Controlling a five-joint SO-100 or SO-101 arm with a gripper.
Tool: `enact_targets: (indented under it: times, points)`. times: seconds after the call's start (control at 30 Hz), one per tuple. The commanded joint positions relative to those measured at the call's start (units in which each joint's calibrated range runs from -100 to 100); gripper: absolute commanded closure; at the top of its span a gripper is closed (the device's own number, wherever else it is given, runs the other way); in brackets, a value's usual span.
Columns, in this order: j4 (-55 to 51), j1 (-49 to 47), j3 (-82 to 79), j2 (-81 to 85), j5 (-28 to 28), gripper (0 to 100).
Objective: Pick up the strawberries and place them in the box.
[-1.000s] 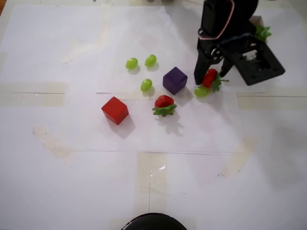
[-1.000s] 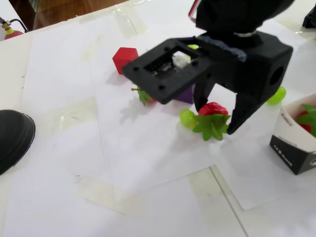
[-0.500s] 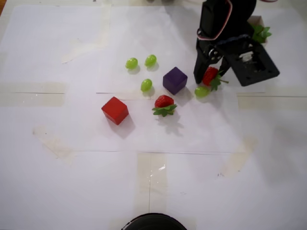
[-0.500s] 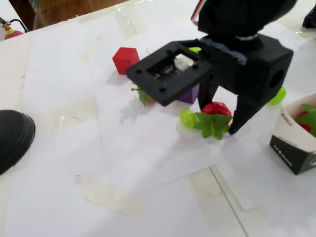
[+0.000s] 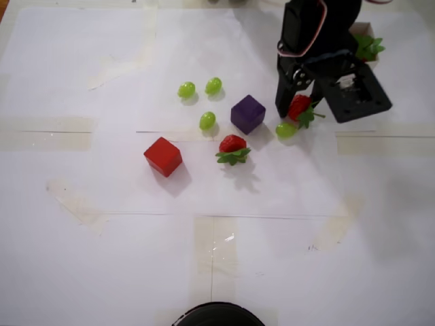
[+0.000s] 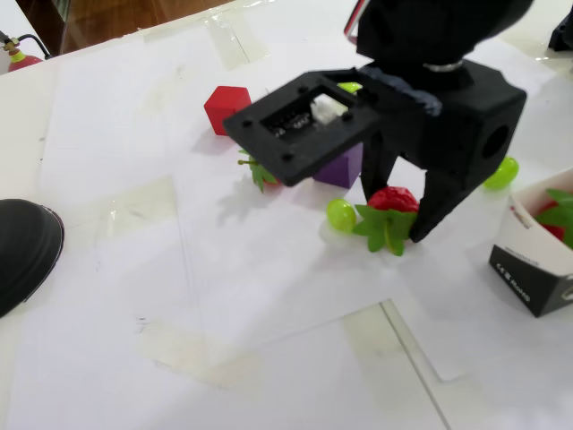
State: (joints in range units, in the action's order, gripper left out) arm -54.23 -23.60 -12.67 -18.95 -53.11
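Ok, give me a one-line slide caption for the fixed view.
The hand straddles a strawberry beside a green grape, with the box at right.

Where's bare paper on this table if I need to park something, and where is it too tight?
In the overhead view, the whole near half below the red cube and the free strawberry is bare, as is the far-left area beside the grapes. It is crowded around the purple cube, the gripper and the box.
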Motion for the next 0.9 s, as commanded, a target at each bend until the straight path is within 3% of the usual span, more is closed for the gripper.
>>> enact_targets:
  times: [0.0,0.5,0.87]
  points:
    - [-1.24,-0.89,1.31,5.02,1.07,87]
    - [-26.73,-1.77,29.22,11.81,2.00,87]
    - [-37.52,-12.51,34.40,15.76,-4.49,87]
